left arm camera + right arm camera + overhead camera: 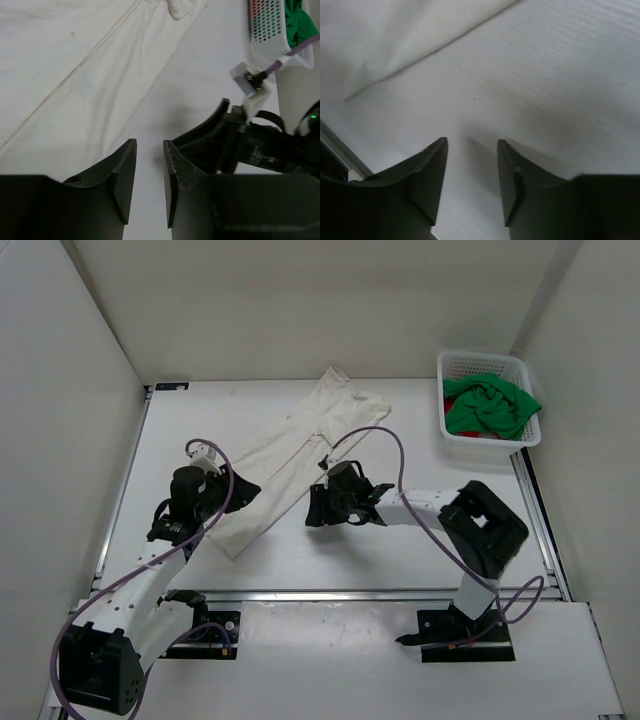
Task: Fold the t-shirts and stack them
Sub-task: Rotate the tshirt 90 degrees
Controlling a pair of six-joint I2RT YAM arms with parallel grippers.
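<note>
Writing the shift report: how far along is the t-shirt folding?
Done: the white shirt looks folded lengthwise into a long strip on the table. In hand: nothing; left gripper and right gripper stand open and empty beside it. Left: finishing that fold, then the green shirt and red shirt, both in the basket. No stack yet.

Soft, even light from above fills the top view, bouncing off the white walls (300, 300). Shadows on the tabletop (420, 550) are faint and short. The white t-shirt (285, 455) nearly melts into that pale surface and is told mostly by grey folds, while the green t-shirt (490, 405) at the far right corner reads vivid. The left wrist view is fairly sharp on the cloth seams, yet the left gripper (150, 145) is near-black with little detail. The right wrist view is hazy throughout, and the right gripper (471, 141) is a dark silhouette casting a blurred grey shadow just ahead.
</note>
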